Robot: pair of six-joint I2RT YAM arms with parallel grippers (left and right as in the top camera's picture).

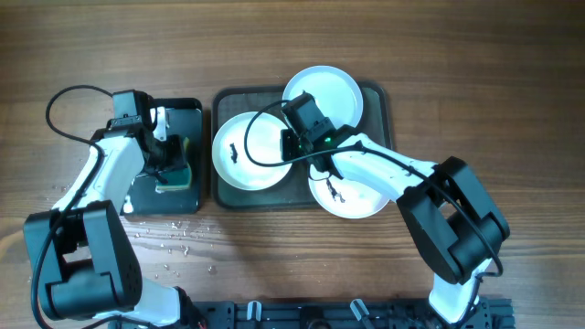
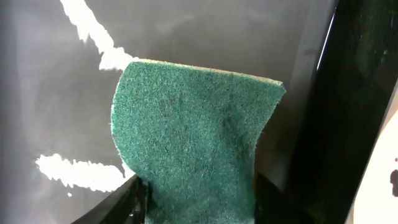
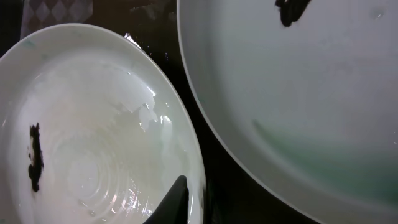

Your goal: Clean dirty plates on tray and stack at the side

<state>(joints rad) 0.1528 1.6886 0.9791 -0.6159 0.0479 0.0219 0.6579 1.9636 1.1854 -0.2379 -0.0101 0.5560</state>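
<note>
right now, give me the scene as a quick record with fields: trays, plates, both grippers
big tray: dark, mid-table, holds three plates
left plate: white, dark smudge
back plate: white
right plate: white, smudged, at the front right corner, over the rim
small tray: black, left of the big tray
left gripper: closing on a green sponge, over the small tray
right gripper: closed, seemingly pinching the left plate's rim
stack at side: none yet

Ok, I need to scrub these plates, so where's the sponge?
The sponge is on the left overhead, in the left gripper, over the black tray.
</note>
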